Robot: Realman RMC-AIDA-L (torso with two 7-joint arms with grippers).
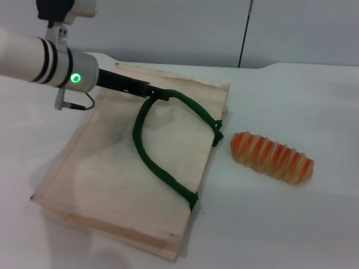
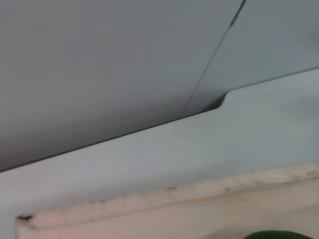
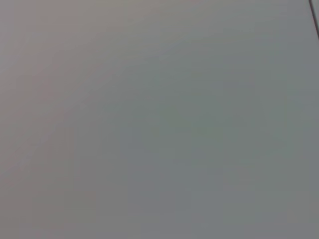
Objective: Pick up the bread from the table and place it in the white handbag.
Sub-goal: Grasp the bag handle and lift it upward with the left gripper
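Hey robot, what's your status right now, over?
Left gripper at the green rope handle of the white handbag, seemingly pinching it. Right gripper out of view. Bread on the table beside the bag, untouched. Path clear.

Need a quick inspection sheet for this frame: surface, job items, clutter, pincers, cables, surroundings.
Surface: white table, bare around the job's things.
Bag: white handbag lies flat on the table; top green handle loops across it.
Bread: striped loaf lies on the table just right of the bag, apart from it, not gripped.
Clutter: nothing seen.
Left pincer: over the bag's far part, tip at the handle's far end; whether it grips the handle, cannot tell.
Right pincer: not in view; its wrist view shows only a plain grey surface.
Cables: thin lead on the left arm's wrist.
Surroundings: grey wall with a vertical seam.
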